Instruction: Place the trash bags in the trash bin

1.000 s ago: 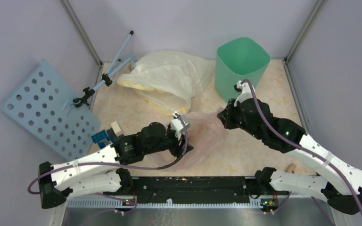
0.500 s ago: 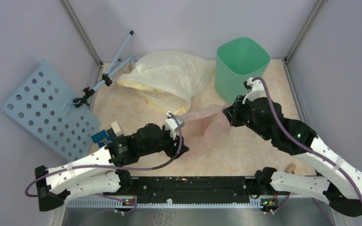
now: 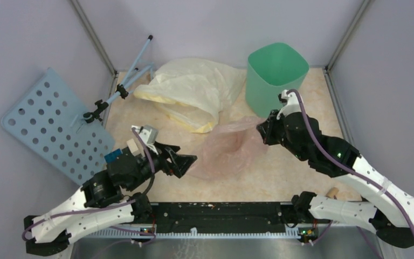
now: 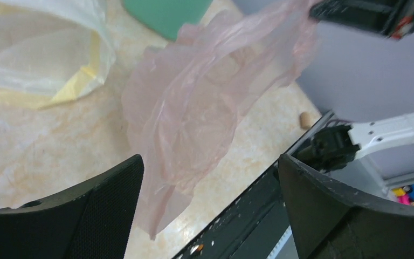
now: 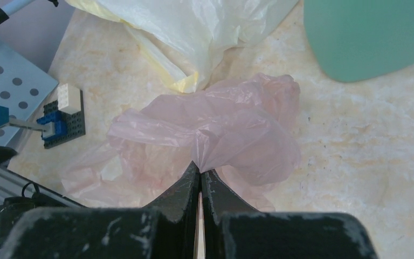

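One pale-pink trash bag point(image 3: 223, 151) sags, its 2 o'clock edge pinched by the right gripper point(image 3: 261, 132), likely for lifting into the trash bin point(image 3: 264, 89) at 1 o'clock; the left gripper point(image 3: 187, 163) gapes empty at 9 o'clock.

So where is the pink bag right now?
In the top view the pink bag is in the middle, just in front of the yellow bag and the green bin. The right gripper is pinching its right end.
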